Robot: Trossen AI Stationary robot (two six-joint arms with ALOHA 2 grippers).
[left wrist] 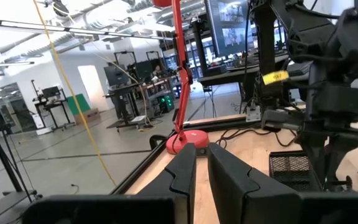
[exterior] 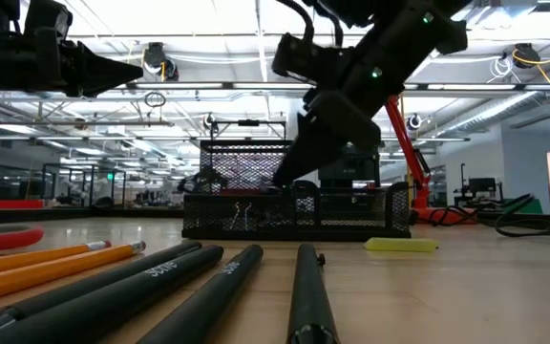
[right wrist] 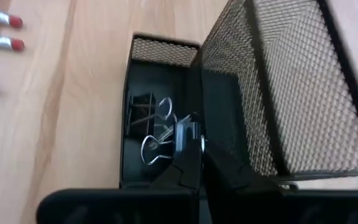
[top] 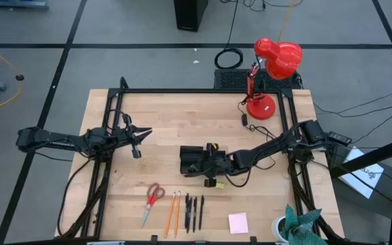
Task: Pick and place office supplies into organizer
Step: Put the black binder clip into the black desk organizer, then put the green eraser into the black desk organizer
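1. Step in hand: delivery of a binder clip. The right gripper (right wrist: pixel 191 149) is lowered into the low front compartment of the organizer (top: pixel 194 162), with its fingers drawn together on a black binder clip (right wrist: pixel 182 130) whose wire handles show just ahead of the fingertips.
2. Organizer position: mid-table, just ahead of the right arm. It is a black wire-mesh unit with a taller mesh section beside the low compartment. At least one other clip (right wrist: pixel 157 146) already lies in that compartment.
3. Left gripper (top: pixel 139 138): held above the table on the left side, well apart from the organizer, fingers nearly together with a narrow gap between them and nothing held. This arm appears to be waiting.
4. Remaining supplies, lying near the front edge of the table:
   - red-handled scissors (top: pixel 152 201)
   - two orange pencils (top: pixel 173 212)
   - four black pens (top: pixel 194 211)
   - pink sticky-note pad (top: pixel 237 222)
   - small yellow block (top: pixel 217 183), just beside the organizer on its front side
5. Next move, as a judgement: part the right fingers so the clip drops among the others, then lift straight up. The tall mesh wall stands close beside the fingers, so a sideways withdrawal risks snagging or shifting the organizer.
6. Progress: early; most items remain outside the organizer.
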